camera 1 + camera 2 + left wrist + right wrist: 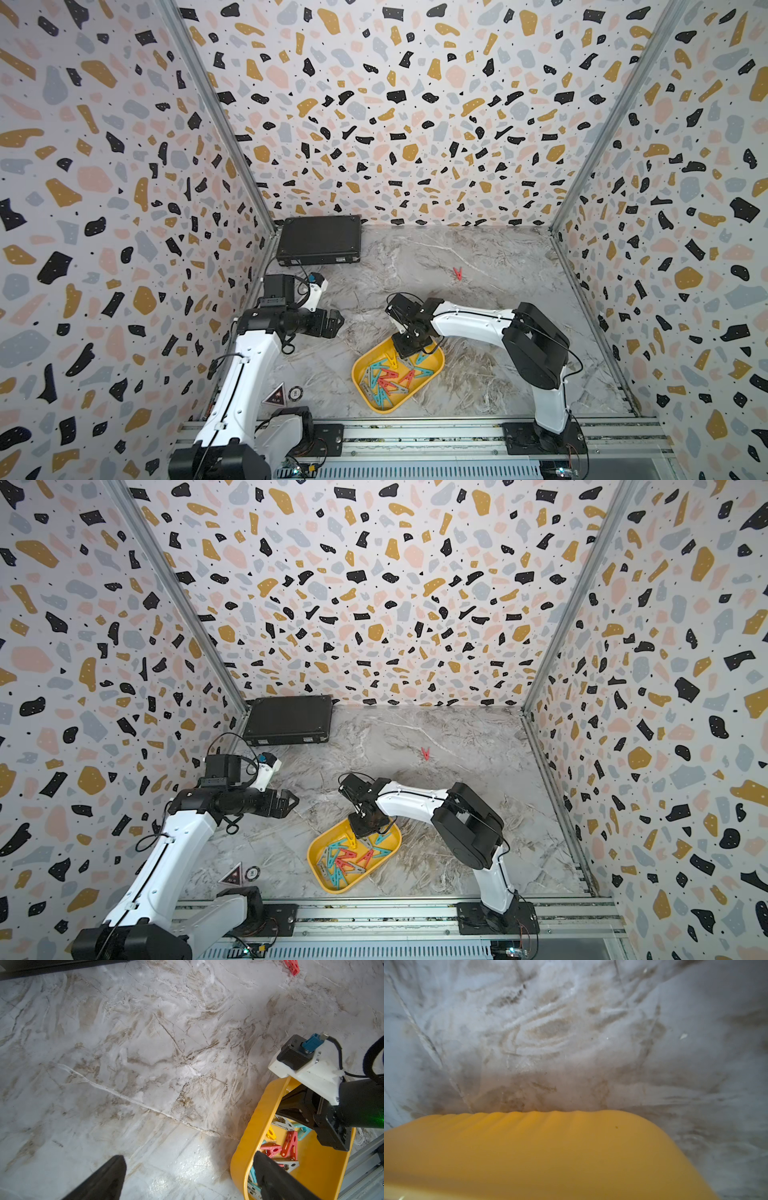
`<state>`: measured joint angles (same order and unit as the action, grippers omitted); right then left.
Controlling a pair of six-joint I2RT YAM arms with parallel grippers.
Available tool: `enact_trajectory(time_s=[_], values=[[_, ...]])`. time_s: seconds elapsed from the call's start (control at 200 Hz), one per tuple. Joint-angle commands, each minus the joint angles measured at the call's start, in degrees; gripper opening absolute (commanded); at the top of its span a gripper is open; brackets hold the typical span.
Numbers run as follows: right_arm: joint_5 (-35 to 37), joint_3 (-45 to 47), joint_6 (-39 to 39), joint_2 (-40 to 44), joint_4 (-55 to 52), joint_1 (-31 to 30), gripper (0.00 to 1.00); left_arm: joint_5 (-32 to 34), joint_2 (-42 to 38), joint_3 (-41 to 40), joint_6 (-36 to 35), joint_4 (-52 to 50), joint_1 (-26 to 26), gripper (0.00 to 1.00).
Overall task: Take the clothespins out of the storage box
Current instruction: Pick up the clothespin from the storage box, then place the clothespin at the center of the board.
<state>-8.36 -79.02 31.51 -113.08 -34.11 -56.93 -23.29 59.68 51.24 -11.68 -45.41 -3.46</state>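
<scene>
The yellow storage box (360,379) (315,862) sits on the marble table near the front, with several teal, red, grey and yellow clothespins (388,380) (345,860) (288,1145) lying in it. One red clothespin (457,273) (425,753) (292,967) lies on the table farther back. My right gripper (405,353) (360,833) points down into the box's far end, shut, beside a yellow clothespin (392,358). Its tips are hidden, so I cannot tell if anything is between them. The right wrist view shows only the box wall (550,1147) and the table. My left gripper (332,324) (190,1159) hovers open and holds nothing, left of the box.
A flat black case (319,240) (289,719) lies at the back left corner. A triangular sticker (274,395) and a round one (295,392) are at the front left. A metal rail (415,436) runs along the front; patterned walls enclose the other three sides.
</scene>
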Motion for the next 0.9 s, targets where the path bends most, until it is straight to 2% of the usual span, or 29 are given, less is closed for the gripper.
enact_trajectory(time_s=[0.0,0.225,0.551,0.706,0.896], values=[[0.1,-2.0,0.03,4.28,-1.24,-0.26,0.0,0.09,-0.73,-0.53,-1.02,0.37,0.2,1.0],[0.75,-2.01,0.3,8.24,-1.91,-0.25,0.0,0.33,-0.71,-0.57,-1.06,0.45,0.21,1.0],[5.75,-2.03,-1.55,15.25,-4.8,0.64,0.0,0.55,-0.44,-0.45,-1.01,0.45,0.21,1.0],[5.77,-1.56,-3.06,18.24,-6.57,4.81,0.0,0.7,-0.28,-0.56,-1.06,0.49,0.17,1.0],[5.54,-0.08,-5.41,22.3,-8.01,13.33,0.0,0.8,-0.26,-0.51,-1.0,0.51,0.21,1.0]])
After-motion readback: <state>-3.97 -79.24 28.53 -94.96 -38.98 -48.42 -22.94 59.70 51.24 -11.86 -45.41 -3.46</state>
